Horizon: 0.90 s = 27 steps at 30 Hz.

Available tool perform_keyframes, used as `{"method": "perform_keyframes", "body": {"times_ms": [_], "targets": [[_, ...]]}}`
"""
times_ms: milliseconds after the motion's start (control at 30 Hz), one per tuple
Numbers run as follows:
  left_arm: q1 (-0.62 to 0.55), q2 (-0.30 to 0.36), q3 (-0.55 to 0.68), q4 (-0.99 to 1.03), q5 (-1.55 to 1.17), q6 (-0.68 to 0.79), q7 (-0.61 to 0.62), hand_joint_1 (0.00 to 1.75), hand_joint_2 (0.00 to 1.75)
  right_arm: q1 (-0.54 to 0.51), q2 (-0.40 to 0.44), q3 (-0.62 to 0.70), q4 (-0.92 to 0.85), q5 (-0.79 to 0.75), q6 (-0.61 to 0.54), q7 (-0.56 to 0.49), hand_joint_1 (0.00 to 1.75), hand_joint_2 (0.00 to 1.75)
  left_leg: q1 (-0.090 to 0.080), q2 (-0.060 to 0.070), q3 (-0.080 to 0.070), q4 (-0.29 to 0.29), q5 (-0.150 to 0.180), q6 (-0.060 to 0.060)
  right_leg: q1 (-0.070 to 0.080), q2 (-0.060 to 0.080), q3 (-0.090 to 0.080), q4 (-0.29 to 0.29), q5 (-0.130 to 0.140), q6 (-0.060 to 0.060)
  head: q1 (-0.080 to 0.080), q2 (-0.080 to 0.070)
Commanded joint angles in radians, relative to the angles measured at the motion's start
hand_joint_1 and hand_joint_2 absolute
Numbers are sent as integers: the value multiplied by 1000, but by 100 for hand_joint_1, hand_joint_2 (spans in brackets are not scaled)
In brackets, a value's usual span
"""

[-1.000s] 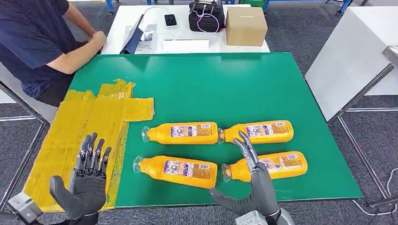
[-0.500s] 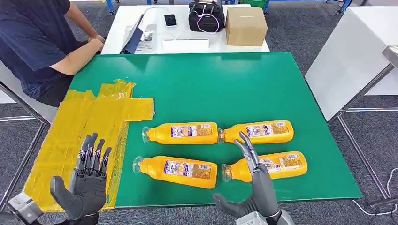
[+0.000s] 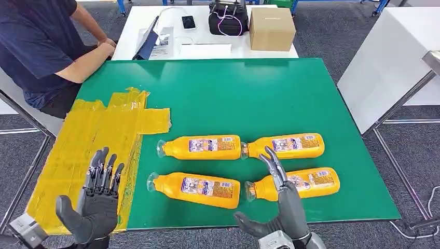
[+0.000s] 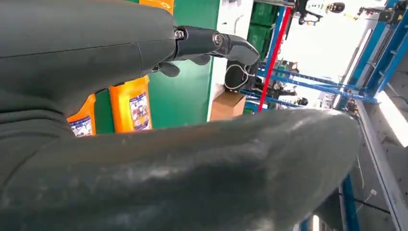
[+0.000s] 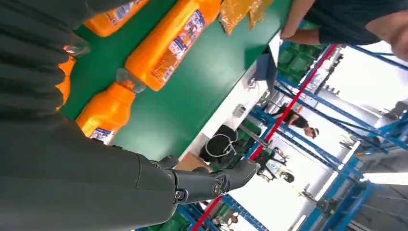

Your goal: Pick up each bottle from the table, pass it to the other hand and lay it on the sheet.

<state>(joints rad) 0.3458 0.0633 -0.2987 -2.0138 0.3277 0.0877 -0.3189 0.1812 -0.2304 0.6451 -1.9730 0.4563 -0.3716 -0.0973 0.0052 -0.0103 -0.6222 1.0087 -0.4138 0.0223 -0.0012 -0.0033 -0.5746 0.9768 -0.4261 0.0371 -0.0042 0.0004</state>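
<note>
Four orange bottles with printed labels lie on their sides in a two-by-two block in the lower middle of the head view, clear caps toward the left: upper left bottle (image 3: pixel 201 147), upper right bottle (image 3: pixel 284 146), lower left bottle (image 3: pixel 195 189), lower right bottle (image 3: pixel 306 182). The crinkled yellow sheet (image 3: pixel 78 150) lies flat at the lower left, bare of bottles.

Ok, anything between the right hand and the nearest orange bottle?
Nothing visible. The right hand hovers open beside the near-right orange bottle, fingers over its neck end. The near-left orange bottle lies clear of it.
</note>
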Motion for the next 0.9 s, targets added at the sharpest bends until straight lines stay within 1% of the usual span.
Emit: {"method": "perform_keyframes", "body": {"times_ms": [33,67,100,200,233,267,300,367,400,433,500,533,733,833,900], "targets": [[-9,-4,7,25,4,-6,4,0,0,-24,-12,5,55,1,4,8,0,175,0,2,4,-1,-1,-1,0,1,4,-1,-1,0,0,0],[-7,-6,10,24,4,-7,5,0,0,-23,-10,2,54,4,7,15,0,175,0,2,5,-1,-2,-1,0,1,5,-2,-1,0,0,0],[-7,-7,11,25,5,-10,5,0,0,-24,-9,1,56,7,13,19,0,175,0,1,3,-1,-1,-1,0,1,3,-1,-1,0,0,0],[-8,-8,13,24,3,-16,7,0,0,-30,-4,0,65,13,27,26,0,175,0,2,3,-1,-1,-1,0,1,3,-1,0,0,0,0],[-10,-9,14,24,2,-19,9,0,0,-36,-1,-1,70,17,34,30,0,175,0,2,5,-1,-2,-1,0,2,5,-2,-1,0,0,0],[-12,-9,14,25,2,-20,11,0,0,-38,0,-1,72,18,36,32,0,175,0,2,3,-1,-1,-1,0,1,3,-1,0,0,0,0],[-12,-9,14,25,2,-20,11,0,0,-38,0,-1,72,18,36,32,0,175,0,2,5,-1,-2,-1,0,2,5,-1,-1,0,0,0],[-17,-10,14,28,3,-23,13,0,0,-45,4,-3,80,19,43,36,0,175,0,2,3,-1,-1,-1,0,1,3,-1,0,0,0,0],[-19,-9,14,28,4,-26,16,0,0,-50,5,-4,82,21,53,43,0,175,0,2,4,-1,-1,-1,0,1,4,-1,-1,0,0,0],[-28,-9,15,28,8,-33,25,0,0,-63,9,-8,90,23,76,60,0,175,0,2,2,-1,-1,0,0,1,2,-1,0,0,0,0],[-41,-10,15,31,11,-45,36,0,0,-85,14,-9,110,37,124,93,0,175,0,3,6,-1,-2,-1,0,2,5,-1,-1,-1,0,0],[-48,-12,12,34,11,-53,42,0,0,-93,23,-16,126,43,148,109,0,175,0,2,4,-1,-1,-1,0,1,4,-1,0,0,0,0],[-53,-15,11,36,11,-54,44,0,0,-97,28,-20,131,44,152,110,0,175,0,1,2,-1,0,0,0,1,2,-1,0,0,0,0],[-53,-15,11,36,11,-54,44,0,0,-97,28,-20,131,44,152,110,0,175,0,1,5,-1,-1,-1,0,1,5,-2,-1,0,0,0],[-53,-15,11,36,11,-54,44,0,0,-97,28,-20,131,44,152,110,0,175,0,1,3,-1,-1,0,0,1,3,-1,0,0,0,0]]}}
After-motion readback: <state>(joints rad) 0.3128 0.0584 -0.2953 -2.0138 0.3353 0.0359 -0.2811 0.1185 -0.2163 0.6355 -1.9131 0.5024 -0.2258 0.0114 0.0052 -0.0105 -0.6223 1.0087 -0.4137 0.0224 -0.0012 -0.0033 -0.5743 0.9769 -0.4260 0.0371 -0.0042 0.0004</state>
